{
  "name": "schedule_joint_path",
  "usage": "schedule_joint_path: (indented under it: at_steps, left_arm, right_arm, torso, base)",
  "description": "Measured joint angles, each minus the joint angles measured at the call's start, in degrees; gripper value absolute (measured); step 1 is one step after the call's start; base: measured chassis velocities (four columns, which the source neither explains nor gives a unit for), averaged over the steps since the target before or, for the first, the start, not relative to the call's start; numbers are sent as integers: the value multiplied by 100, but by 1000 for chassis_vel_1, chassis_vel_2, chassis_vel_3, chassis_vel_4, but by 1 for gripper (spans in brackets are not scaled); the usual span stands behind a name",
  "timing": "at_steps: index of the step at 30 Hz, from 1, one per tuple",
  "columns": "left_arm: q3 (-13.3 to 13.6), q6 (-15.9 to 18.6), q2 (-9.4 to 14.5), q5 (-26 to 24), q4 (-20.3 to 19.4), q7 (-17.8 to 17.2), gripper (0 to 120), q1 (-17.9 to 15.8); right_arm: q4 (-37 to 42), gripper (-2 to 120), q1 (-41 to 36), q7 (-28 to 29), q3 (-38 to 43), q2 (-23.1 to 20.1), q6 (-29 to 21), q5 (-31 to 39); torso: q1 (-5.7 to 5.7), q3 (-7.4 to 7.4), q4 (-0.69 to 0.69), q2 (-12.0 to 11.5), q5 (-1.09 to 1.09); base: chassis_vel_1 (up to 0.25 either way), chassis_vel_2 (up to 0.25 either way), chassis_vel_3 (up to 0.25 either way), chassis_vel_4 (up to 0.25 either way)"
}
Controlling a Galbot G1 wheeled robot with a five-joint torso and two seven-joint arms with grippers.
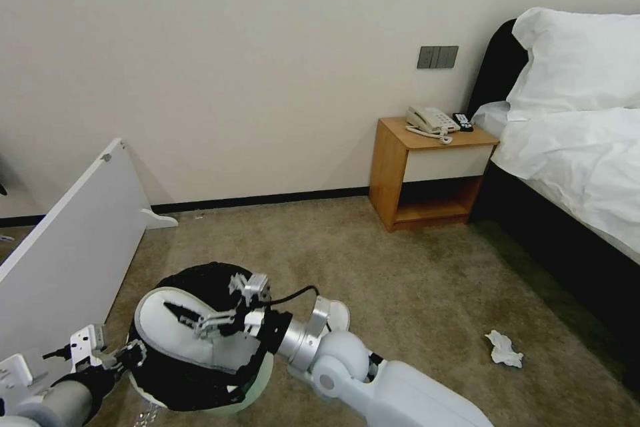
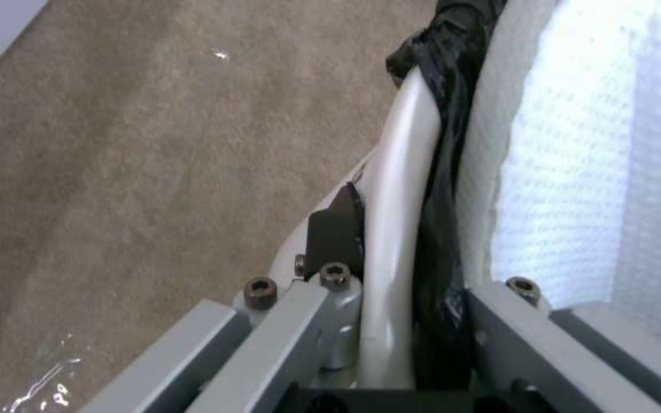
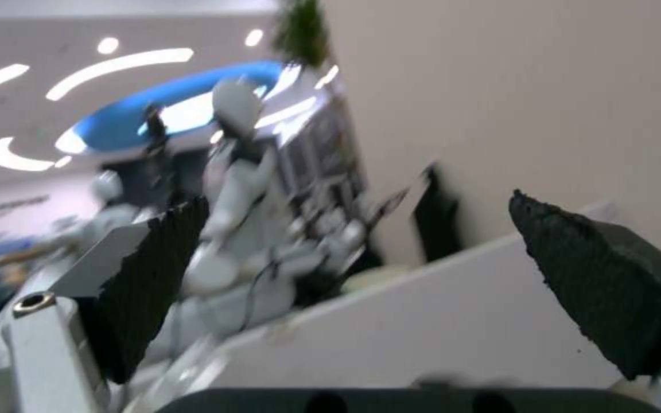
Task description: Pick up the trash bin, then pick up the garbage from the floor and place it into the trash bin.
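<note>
Where carpet (image 1: 373, 267) meets wall (image 1: 233, 67), nightstand (image 1: 427, 173) stands.

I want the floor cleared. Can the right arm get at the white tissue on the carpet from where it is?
Probably yes. The right gripper is open over the trash bin, and bare carpet surrounds the tissue on that arm's side.

A cream wall (image 1: 253, 60) with a switch plate (image 1: 437, 57) rises beyond the bin-side grippers; wooden nightstand (image 1: 427, 173) and white-sheeted bed (image 1: 573, 153) stand far right.
</note>
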Motion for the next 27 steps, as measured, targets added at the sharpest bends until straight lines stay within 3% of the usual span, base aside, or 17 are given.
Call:
schedule_joint_path:
  at_steps: [5, 12, 14, 20, 25, 27]
  left_arm:
    - [-135, 0, -24, 8, 40, 32, 2, -32]
    - [-431, 0, -45, 44, 129, 107, 2, -96]
    - [-516, 0, -91, 108, 146, 133, 2, -105]
    - [-564, 0, -130, 234, 171, 146, 2, -146]
    - [-580, 1, -191, 303, 171, 148, 2, -138]
    - [-550, 2, -247, 357, 172, 149, 2, -128]
  right_arm:
    - [143, 100, -87, 301, 534, -94, 205, 106]
    - [293, 100, -510, 857, 1324, -578, 204, 30]
    - [391, 100, -1003, 1545, 1773, -888, 81, -320]
    - [466, 100, -1753, 2125, 2333, -1171, -196, -853]
    - [487, 100, -2428, 2118, 2854, -1277, -275, -1227]
    - [434, 100, -3134, 1981, 3259, -1300, -264, -1626]
  torso:
    - [0, 0, 0, 0, 1]
    - [0, 0, -1, 0, 1]
    - [0, 0, -1, 0, 1]
    - [0, 0, 1, 0, 1]
    - [0, 0, 2, 0, 1]
    - [0, 0, -2, 0, 1]
  base:
    - [0, 0, 0, 0]
    - [0, 0, 0, 0]
    - [0, 0, 0, 0]
    - [0, 0, 0, 0]
    - [0, 0, 0, 0]
    - [0, 0, 0, 0]
